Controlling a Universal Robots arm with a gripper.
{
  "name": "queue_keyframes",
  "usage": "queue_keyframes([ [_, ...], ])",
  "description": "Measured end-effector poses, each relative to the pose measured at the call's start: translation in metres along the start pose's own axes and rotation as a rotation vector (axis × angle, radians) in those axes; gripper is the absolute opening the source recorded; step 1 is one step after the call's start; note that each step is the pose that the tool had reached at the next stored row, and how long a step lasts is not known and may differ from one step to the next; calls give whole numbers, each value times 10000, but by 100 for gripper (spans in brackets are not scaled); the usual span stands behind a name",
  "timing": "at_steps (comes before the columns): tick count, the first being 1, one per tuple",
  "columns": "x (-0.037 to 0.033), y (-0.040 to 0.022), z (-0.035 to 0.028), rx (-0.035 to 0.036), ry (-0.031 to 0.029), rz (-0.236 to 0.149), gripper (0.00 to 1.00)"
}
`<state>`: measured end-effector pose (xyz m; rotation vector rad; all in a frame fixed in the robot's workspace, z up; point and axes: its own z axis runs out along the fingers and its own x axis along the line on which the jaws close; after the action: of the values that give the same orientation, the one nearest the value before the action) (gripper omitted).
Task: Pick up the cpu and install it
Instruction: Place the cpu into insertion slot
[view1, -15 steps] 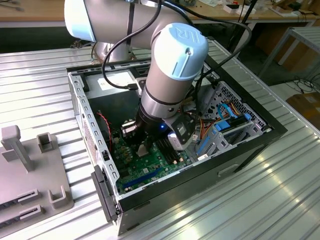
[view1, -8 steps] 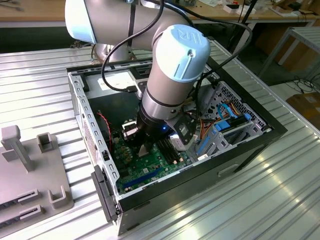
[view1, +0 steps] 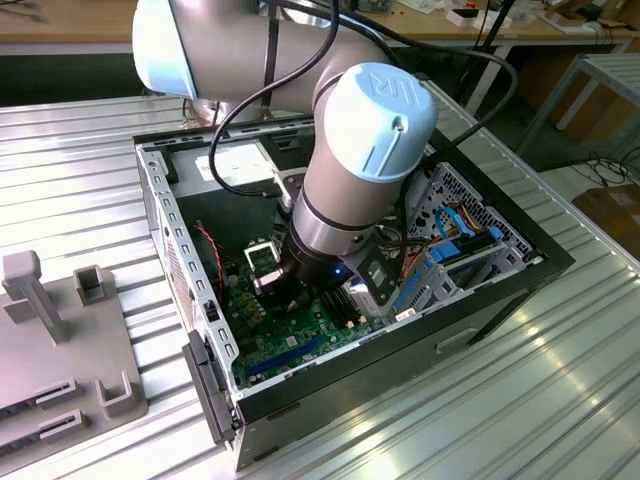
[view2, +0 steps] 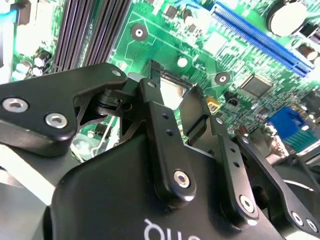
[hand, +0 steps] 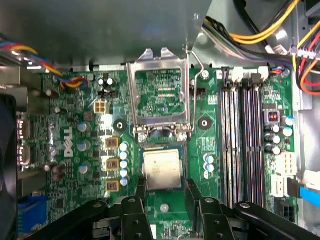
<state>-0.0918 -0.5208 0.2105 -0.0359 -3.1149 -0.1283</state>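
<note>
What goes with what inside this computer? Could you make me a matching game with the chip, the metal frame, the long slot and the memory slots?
Things:
1. chip
2. metal frame
3. long slot
4. memory slots

Descriptions:
A. blue
B. pale silvery-beige square
C. tipped up, open
D. dark, in parallel rows

Pairs: 1-B, 2-C, 3-A, 4-D

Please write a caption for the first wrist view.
Gripper at the cpu by the open socket, metal frame raised, on a green motherboard.
</note>
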Motion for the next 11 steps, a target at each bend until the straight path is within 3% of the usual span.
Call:
queue_keyframes([
  [6, -1, -57, -3, 16, 1, -24, 44],
  [11, -2, -78, -2, 93, 2, -43, 44],
])
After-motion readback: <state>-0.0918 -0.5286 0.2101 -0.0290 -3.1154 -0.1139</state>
